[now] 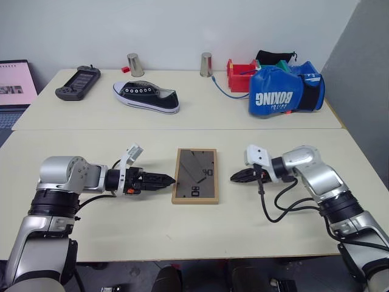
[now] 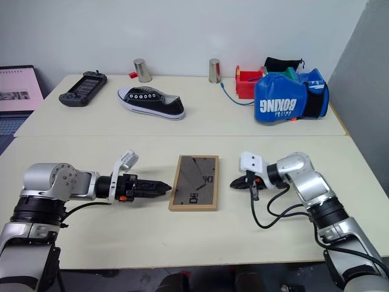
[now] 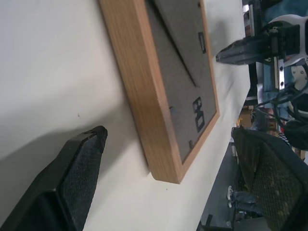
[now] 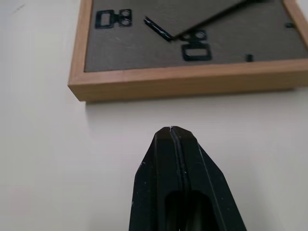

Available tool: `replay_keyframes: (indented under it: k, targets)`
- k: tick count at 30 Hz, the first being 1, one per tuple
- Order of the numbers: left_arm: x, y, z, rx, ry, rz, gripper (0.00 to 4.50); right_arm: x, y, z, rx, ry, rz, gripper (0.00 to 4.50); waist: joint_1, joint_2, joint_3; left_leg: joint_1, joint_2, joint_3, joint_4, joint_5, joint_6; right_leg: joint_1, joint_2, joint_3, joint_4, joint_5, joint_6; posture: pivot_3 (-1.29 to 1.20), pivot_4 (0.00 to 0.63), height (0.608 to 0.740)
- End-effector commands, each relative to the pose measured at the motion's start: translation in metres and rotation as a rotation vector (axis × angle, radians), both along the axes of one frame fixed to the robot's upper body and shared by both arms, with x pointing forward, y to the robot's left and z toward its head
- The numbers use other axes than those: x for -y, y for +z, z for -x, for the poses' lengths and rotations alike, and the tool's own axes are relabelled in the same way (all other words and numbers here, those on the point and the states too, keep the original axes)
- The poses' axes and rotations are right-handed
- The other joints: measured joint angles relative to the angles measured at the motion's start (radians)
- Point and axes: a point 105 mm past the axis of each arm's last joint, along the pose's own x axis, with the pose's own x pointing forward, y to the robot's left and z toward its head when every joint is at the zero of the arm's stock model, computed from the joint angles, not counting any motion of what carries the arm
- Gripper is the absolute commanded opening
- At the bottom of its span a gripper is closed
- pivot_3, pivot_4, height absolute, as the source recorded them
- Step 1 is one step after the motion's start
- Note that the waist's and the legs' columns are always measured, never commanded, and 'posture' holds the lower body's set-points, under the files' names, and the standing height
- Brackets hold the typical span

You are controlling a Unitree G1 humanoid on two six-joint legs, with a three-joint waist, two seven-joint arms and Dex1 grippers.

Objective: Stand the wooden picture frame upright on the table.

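Note:
The wooden picture frame [image 1: 195, 175] lies flat on the table [image 1: 121, 225], near its middle, with the dark grey back and folded stand facing up. My left gripper [image 1: 165, 180] points at the frame's left edge, just short of it. The left wrist view shows its fingers [image 3: 72, 183] spread wide open, with the frame's wooden corner [image 3: 163, 163] between and beyond them. My right gripper [image 1: 234, 177] is shut and empty, its tip [image 4: 171, 131] a small gap from the frame's right edge [image 4: 183, 82].
On the far table half lie a black-and-white shoe [image 1: 146, 97], a game controller [image 1: 78, 83], two metal cups [image 1: 135, 64] [image 1: 206, 64], a red box [image 1: 240, 76] and a blue boxing bag [image 1: 285, 90]. A laptop [image 1: 15, 85] stands at the far left.

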Motion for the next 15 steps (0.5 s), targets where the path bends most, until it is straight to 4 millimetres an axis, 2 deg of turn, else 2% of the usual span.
replay_keyframes:
  k: [1,4,9,15]
  targets:
    - [0.001,-0.003,-0.009,0.032,-0.005,-0.020,4.46,-0.009,0.006,-0.008,0.054,0.012,0.006,0.00,0.001,0.000,0.000,0.000,0.000,0.000,0.000,0.000,0.000,0.000,0.000,0.000,0.000,0.000,0.000,0.00,0.150,0.740]
    - [0.006,-0.006,-0.017,0.062,-0.019,-0.020,4.46,-0.016,0.001,-0.010,0.053,0.012,0.006,0.00,0.004,0.000,0.000,0.000,0.000,0.000,0.002,0.000,0.000,0.000,0.000,0.000,0.001,0.000,0.000,0.00,0.150,0.740]
    - [0.006,-0.013,-0.027,0.075,-0.012,-0.024,4.46,-0.013,-0.007,-0.010,0.048,0.011,0.020,0.00,0.014,0.000,0.000,0.000,-0.001,0.000,0.003,0.000,0.000,0.001,0.000,0.000,0.003,0.000,0.000,0.00,0.150,0.740]
    - [0.015,-0.020,-0.023,0.057,-0.074,-0.016,4.46,-0.016,-0.007,-0.013,0.058,0.010,0.021,0.00,0.019,0.000,0.000,0.001,-0.001,0.000,0.004,0.000,0.000,0.001,0.000,0.000,0.004,0.000,0.000,0.00,0.150,0.740]
